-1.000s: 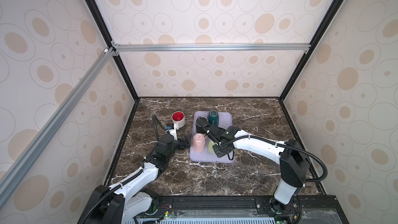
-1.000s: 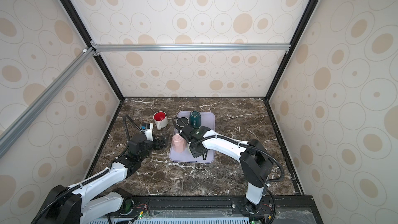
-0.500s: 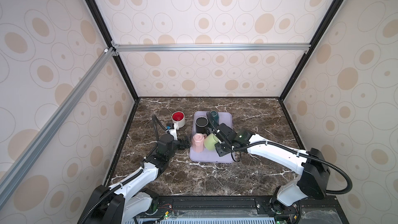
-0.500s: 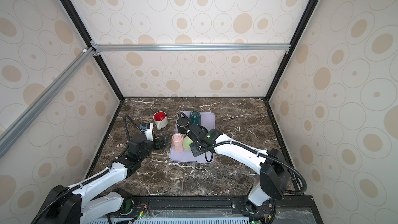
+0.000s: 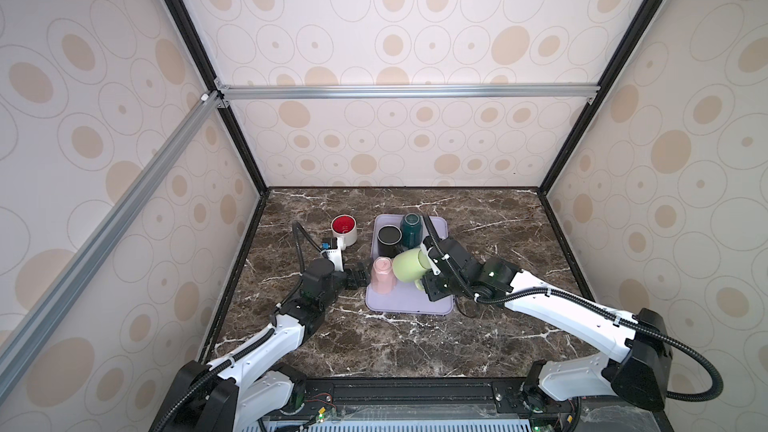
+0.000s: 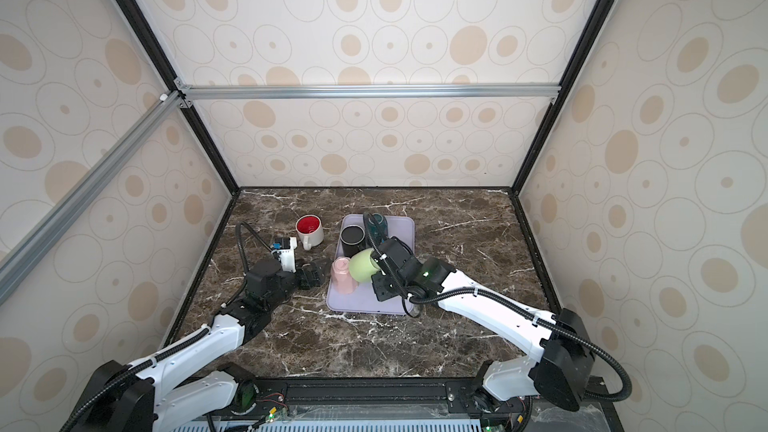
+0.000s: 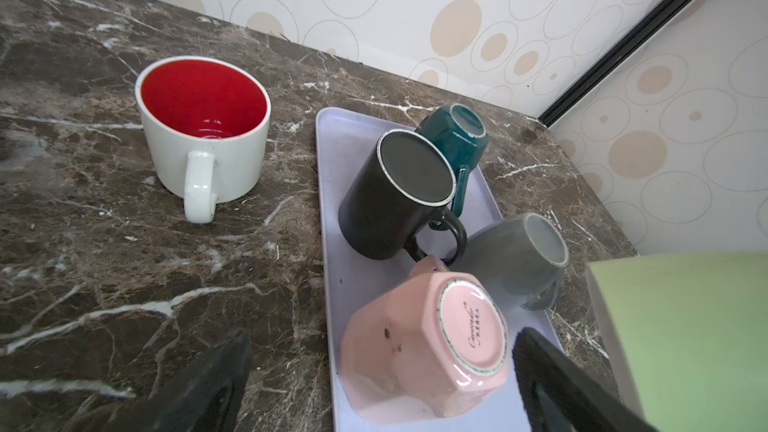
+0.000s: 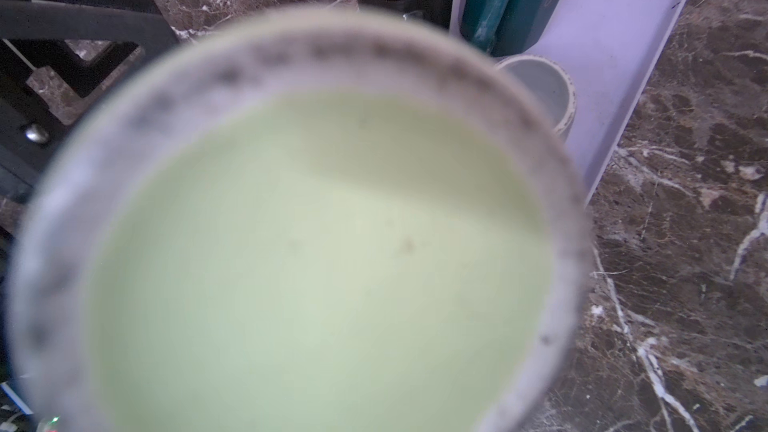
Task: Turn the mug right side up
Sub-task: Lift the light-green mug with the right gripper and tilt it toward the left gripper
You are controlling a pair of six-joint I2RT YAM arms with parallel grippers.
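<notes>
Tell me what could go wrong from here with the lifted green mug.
1. The pale green ceramic mug, tilted in the right gripper, hangs close to the upside-down pink faceted mug; turning it may knock that one.
2. If the grip slips, it likely drops onto the grey mug on the lilac plastic tray.

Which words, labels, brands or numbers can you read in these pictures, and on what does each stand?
"Capovedo", cursive and not certain: base of the upturned pink mug; the tiny characters beside it are too small to read.
Pale lettering on the side of the teal mug: too blurred to read.
Nothing else is legible.
</notes>
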